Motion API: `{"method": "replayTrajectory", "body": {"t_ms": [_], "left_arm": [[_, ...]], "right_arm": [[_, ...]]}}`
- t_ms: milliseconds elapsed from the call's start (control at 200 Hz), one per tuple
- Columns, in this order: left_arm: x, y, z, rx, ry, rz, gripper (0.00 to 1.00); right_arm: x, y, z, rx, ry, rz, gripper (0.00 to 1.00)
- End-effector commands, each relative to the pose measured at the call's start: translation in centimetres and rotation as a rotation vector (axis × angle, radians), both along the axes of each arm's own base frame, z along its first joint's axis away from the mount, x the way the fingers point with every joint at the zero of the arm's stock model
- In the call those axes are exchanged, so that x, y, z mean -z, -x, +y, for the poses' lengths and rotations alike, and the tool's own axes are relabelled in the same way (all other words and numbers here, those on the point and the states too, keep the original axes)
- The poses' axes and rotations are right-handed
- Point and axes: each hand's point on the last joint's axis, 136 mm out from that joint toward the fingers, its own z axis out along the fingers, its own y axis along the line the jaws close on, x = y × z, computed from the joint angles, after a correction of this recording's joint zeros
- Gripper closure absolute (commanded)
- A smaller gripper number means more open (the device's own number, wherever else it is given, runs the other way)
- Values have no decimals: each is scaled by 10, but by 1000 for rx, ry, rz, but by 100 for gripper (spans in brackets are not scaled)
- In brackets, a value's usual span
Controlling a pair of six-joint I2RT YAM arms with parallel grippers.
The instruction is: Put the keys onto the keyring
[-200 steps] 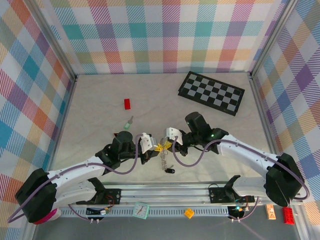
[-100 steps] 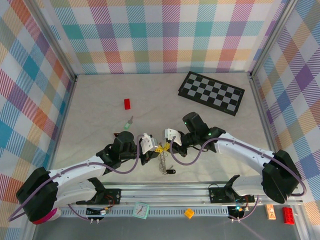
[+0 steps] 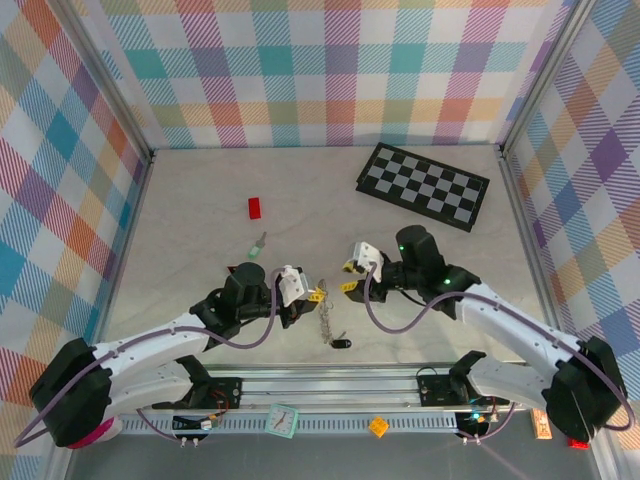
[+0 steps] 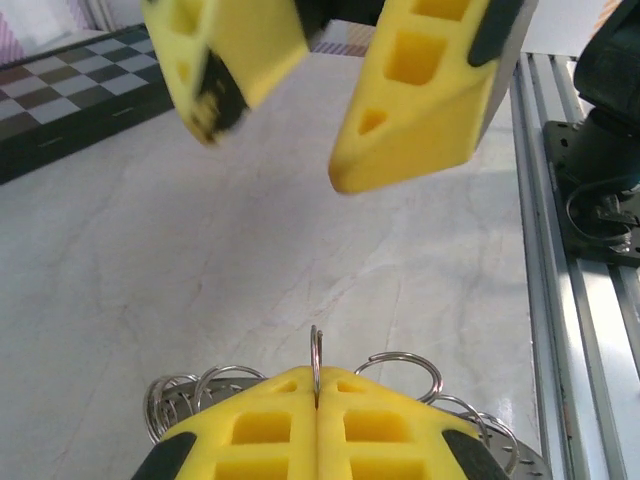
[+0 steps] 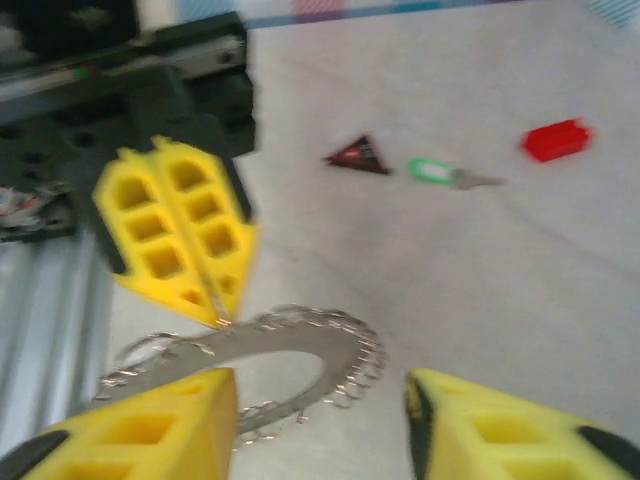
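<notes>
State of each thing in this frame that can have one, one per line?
Left gripper: shut on the thin silver bead-chain keyring.
Right gripper: open, empty.
Keyring: pinched at its rim.
Light green-headed silver key: loose on the table, off the keyring.
Black-headed silver key: at the keyring's near end; attachment unclear.

Right gripper [image 3: 350,276]: jaws now parted wide, off the keyring [image 3: 325,322], drawn back rightward from the left gripper [image 3: 313,297]. Keyring: now hangs from left gripper alone.

keyring [image 4: 316,350]: mostly hidden behind left gripper [image 4: 316,392], cut off below | green key [image 5: 432,171] beyond right gripper [image 5: 318,378]: blurred, seemingly one key
</notes>
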Motion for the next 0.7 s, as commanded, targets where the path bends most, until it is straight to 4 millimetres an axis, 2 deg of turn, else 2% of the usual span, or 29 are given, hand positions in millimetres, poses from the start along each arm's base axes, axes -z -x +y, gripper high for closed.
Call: {"method": "replayTrajectory", "body": {"t_ms": [0, 120, 275, 360, 480, 655, 695], "left_arm": [[-26, -9, 5, -59, 36, -55, 100], [-32, -15, 18, -136, -2, -62, 100], [-46, -27, 42, -282, -41, -73, 100], [-56, -35, 61, -395, -56, -80, 100], [-62, -42, 91, -547, -84, -75, 100], [-71, -50, 134, -737, -92, -66, 100], [-67, -50, 147, -785, -111, -52, 100]], "right_arm": [[-11, -34, -7, 243, -70, 38, 48], [-15, -56, -8, 388, -102, 154, 50], [-18, -81, 11, 472, -129, 333, 53], [-8, -94, 27, 505, -102, 479, 55], [12, -110, 50, 525, -6, 640, 64], [40, -121, 93, 484, 122, 687, 62], [48, -125, 103, 485, 148, 697, 61]]}}
